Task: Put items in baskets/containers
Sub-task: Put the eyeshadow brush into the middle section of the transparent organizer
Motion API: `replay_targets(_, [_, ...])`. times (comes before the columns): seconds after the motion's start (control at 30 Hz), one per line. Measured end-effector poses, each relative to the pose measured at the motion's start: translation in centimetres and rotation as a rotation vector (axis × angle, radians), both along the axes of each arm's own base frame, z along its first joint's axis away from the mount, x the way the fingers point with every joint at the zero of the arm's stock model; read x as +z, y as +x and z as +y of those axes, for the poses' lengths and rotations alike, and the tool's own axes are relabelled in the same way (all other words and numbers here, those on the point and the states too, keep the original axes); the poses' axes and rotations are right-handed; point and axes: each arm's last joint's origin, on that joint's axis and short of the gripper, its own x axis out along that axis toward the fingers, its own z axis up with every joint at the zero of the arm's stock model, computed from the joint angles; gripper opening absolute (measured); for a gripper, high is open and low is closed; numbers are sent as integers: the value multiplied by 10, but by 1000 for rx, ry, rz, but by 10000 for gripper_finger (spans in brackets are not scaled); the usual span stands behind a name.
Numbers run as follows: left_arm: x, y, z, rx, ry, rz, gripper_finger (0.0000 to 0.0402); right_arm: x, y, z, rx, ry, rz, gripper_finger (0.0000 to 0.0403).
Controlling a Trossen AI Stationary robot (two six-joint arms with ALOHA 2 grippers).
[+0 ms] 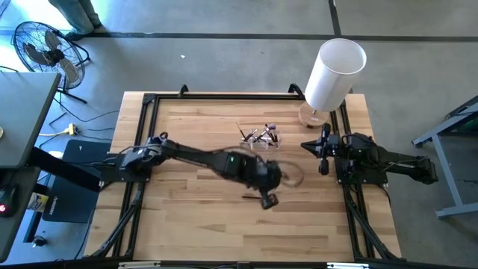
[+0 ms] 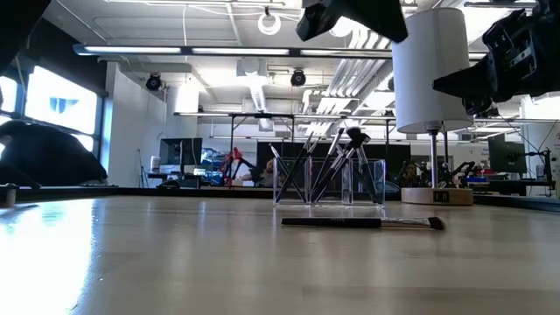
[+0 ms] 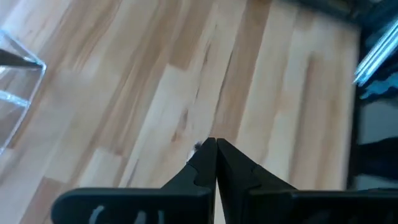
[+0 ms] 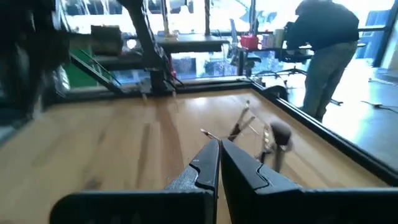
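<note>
A clear plastic tray stands at the table's far middle. Several thin makeup brushes stick up out of it, leaning on its walls. One dark-handled brush lies flat on the table in front of the tray; it also shows in the high view. My left gripper is shut and hangs well above the table beside that brush, high in the low view. A corner of the tray shows in its wrist view. My right gripper is shut and empty, above the table's right side.
A tall white cylinder stands on a round wooden base at the far right corner, close to my right gripper. A black frame runs along the table's edges. A person stands beyond the table. Bare wood lies toward the near edge.
</note>
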Motion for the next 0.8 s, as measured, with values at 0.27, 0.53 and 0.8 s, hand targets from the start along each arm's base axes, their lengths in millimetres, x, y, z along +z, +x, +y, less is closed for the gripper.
replay_targets(0.27, [-35,-31,-26,10,238,78,1,19,6,7,193,-62,-134,2])
replay_targets(0.53, [-59,-110,5,-87,201,-25,0,65,59,19,108,-91,86,1])
replay_targets(0.8, [-71,-196,32,-72,159,-189,0,94,143,58,105,-44,689,1])
